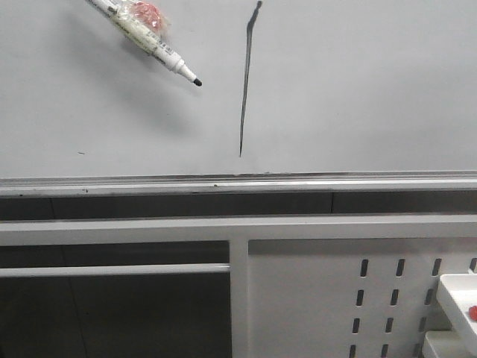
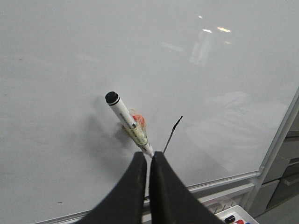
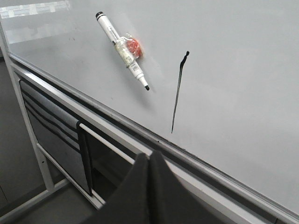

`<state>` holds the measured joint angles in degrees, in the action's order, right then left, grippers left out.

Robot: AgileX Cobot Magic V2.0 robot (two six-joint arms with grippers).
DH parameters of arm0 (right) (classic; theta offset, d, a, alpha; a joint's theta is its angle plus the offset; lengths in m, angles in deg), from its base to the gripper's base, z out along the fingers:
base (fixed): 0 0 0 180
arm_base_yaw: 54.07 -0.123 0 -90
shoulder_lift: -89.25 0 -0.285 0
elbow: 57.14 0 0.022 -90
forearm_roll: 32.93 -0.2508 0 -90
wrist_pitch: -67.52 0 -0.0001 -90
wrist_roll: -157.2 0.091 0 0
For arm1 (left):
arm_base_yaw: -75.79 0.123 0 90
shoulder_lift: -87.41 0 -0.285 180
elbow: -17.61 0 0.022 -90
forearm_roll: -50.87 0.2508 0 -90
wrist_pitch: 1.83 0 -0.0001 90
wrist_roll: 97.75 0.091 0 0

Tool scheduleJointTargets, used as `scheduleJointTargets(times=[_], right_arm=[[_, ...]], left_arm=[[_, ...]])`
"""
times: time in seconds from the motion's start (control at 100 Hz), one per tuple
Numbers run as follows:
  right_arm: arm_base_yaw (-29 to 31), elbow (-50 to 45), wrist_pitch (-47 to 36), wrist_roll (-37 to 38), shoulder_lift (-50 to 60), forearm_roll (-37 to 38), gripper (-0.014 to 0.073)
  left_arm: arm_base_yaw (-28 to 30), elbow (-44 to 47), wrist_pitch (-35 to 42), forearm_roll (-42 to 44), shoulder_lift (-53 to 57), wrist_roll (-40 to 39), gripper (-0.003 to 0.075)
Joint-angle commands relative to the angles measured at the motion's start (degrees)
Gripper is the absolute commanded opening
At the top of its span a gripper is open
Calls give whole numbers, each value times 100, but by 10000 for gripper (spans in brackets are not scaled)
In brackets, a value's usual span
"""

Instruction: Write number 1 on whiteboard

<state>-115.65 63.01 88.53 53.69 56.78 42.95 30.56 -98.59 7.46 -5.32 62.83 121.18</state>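
The number 1 (image 1: 246, 82) is a thin dark slanted stroke with a blob at its top on the whiteboard (image 1: 358, 89). It also shows in the left wrist view (image 2: 172, 135) and the right wrist view (image 3: 179, 91). A white marker (image 1: 145, 33) with a red lump on its barrel lies against the board to the left of the stroke, nib pointing down-right, and no gripper holds it. My left gripper (image 2: 149, 155) is slightly open and empty, back from the board, with the marker (image 2: 126, 119) in line beyond its tips. My right gripper (image 3: 149, 154) is shut and empty, below the board's rail.
A silver rail (image 1: 298, 183) runs along the board's lower edge. Below it is a white frame with a slotted panel (image 1: 320, 298) and a white tray (image 1: 458, 298) at the right. A tiny dark speck (image 1: 80, 153) marks the board low on the left.
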Motion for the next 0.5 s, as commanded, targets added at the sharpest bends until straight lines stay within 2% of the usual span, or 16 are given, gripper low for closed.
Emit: scheduleJointTargets(times=[0.0, 0.11, 0.26, 0.4, 0.45, 0.49], right_arm=[[-8, 155, -90, -41, -22, 255, -71], [-8, 155, -90, -41, -22, 255, -71], [-8, 155, -90, -41, -22, 255, -71], [-8, 155, -90, -41, -22, 255, -71], [-8, 155, -90, -41, -22, 255, -71], [-8, 155, -90, -41, -22, 255, -71]], left_arm=[[10, -124, 232, 96, -3, -21, -20], [46, 95, 536, 603, 49, -21, -20], [325, 626, 644, 2471, 167, -305, -20], [1130, 1219, 703, 3802, 481, -1944, -20], [1481, 1451, 691, 4056, 688, -2621, -20], [1714, 1593, 650, 4054, 897, -2874, -20]])
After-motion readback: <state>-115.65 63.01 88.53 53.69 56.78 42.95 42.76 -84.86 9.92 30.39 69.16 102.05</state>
